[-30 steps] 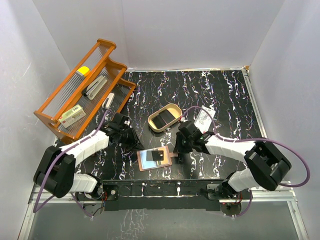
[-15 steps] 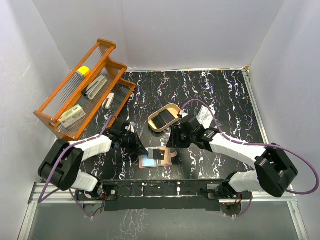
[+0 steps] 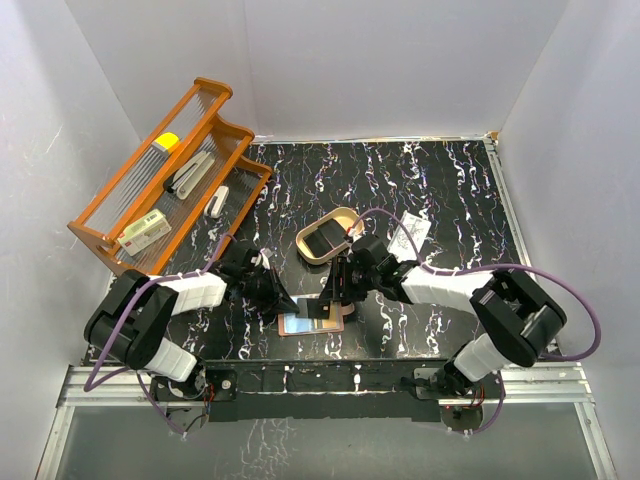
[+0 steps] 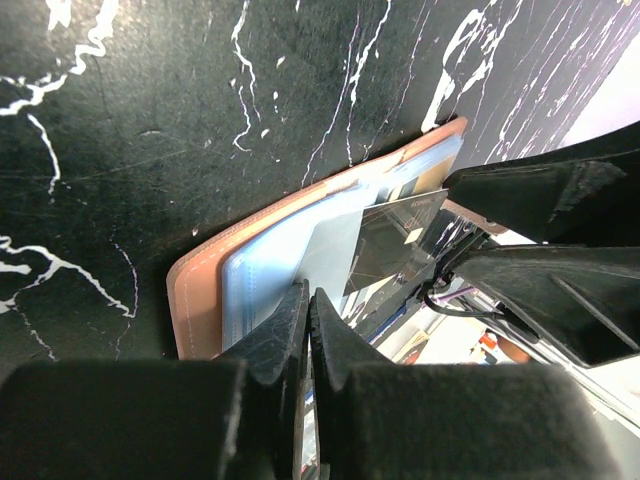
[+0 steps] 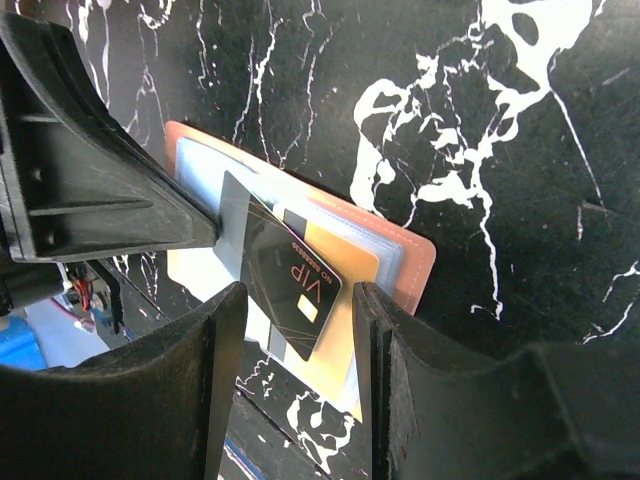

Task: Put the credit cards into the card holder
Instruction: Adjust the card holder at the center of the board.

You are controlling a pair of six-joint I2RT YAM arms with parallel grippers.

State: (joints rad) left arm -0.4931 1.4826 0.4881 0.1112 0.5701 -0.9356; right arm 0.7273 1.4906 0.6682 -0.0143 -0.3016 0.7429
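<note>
Leather holder [image 3: 300, 325] is lying open on the table [image 3: 450, 200]. Left claw [image 4: 308, 300] is clenched, tips on its blue pocket [image 4: 265, 275]; right claw [image 5: 298, 295] is spread astride the black card [image 5: 285, 270], which is sitting askew. I am expecting a jam if pushed crooked.

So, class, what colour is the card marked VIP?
Black, with pale lettering; the VIP card shows best in the right wrist view.

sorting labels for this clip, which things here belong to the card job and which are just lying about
In the job: card holder, dark card, white card.
Lying about: tray, rack, cream box.
</note>
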